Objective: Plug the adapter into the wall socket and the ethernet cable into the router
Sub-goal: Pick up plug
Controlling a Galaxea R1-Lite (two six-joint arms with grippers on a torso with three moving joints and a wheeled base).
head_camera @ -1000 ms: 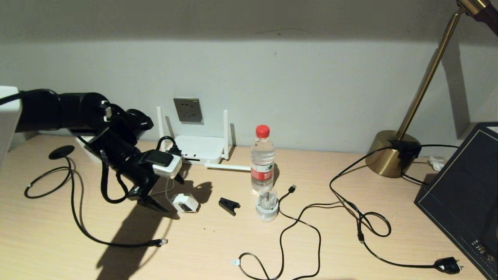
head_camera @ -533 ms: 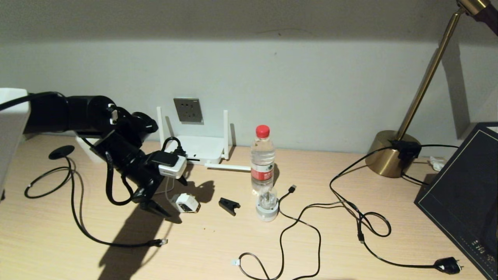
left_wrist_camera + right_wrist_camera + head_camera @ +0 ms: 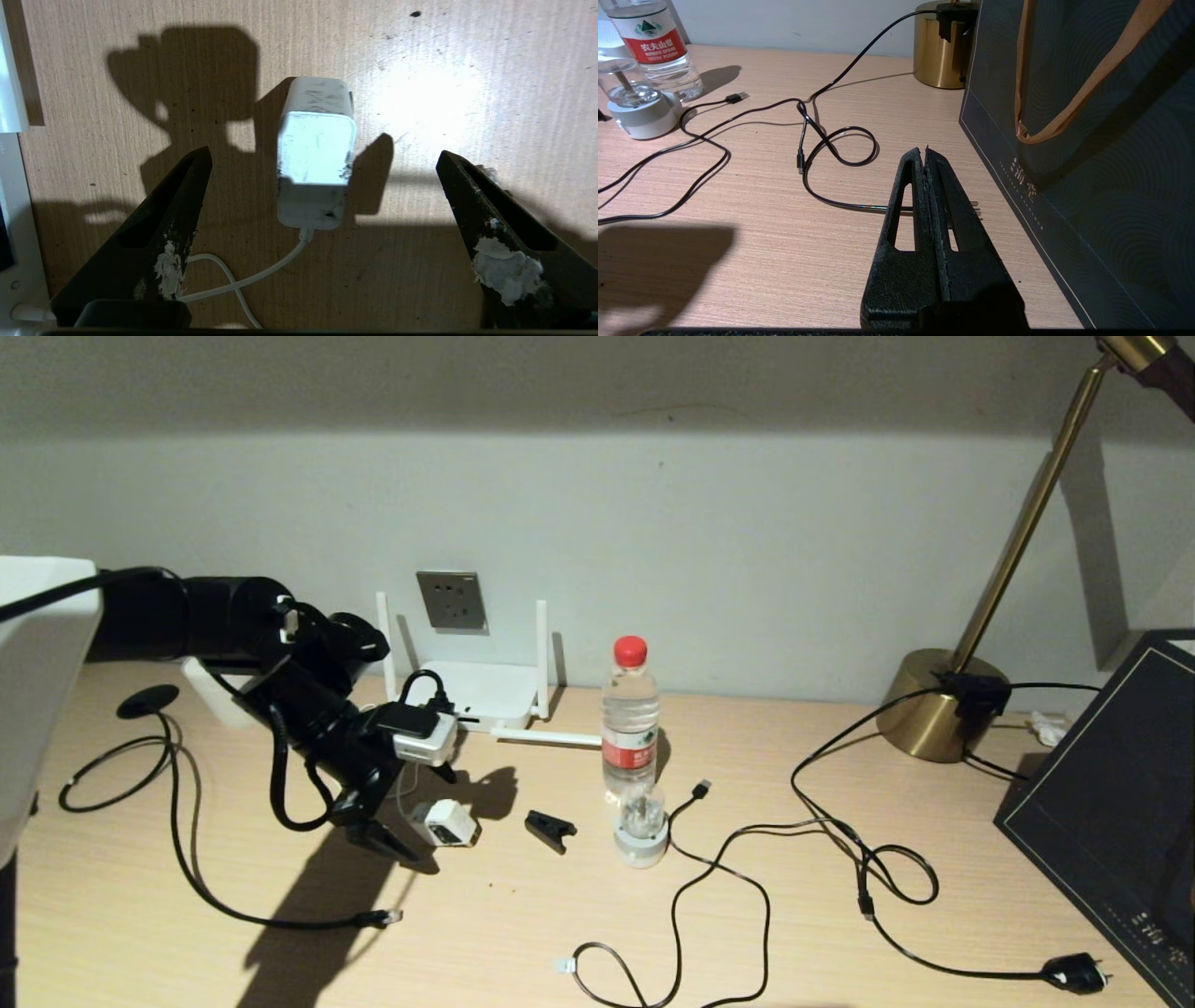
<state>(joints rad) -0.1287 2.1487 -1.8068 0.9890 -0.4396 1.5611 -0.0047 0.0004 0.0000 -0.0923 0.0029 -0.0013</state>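
My left end effector (image 3: 322, 196) hangs above the pale wood-grain worktop (image 3: 560, 915), its two black wedge fingers (image 3: 154, 242) spread wide. The small white cube-shaped adapter (image 3: 315, 154) lies on its side between them, touching neither.

Step in hand, as I judge it: pick up the adapter. Nothing is plugged in yet.

- Adapter: smooth glossy plastic, rounded edges, scuffed with dark marks. Its thin white cord (image 3: 252, 277) leaves the end nearest my wrist and loops under the finger near the router.
- Fingertips: hard black wedges with worn whitish patches.
- Grasp plan: descend with the cube centred, close on its two flat side faces, leave the prong face free. The glossy shell may slip, so I want a square grip across the middle, not the rounded corners.
- Cord: keep it out from under the finger pad, or the grip may twist.

Beyond my end effector, against the wall, stands the flat white rectangular router (image 3: 481, 695) with slim stick antennas, and above it the square dark grey metallic wall socket (image 3: 451, 600). The long thin black ethernet cable (image 3: 187, 859) snakes over the worktop on my outer side, its clear clip end nearer the robot than the adapter.

My right end effector (image 3: 927, 154) is parked far off beside a dark paper bag (image 3: 1087, 163), fingers pressed together on nothing.
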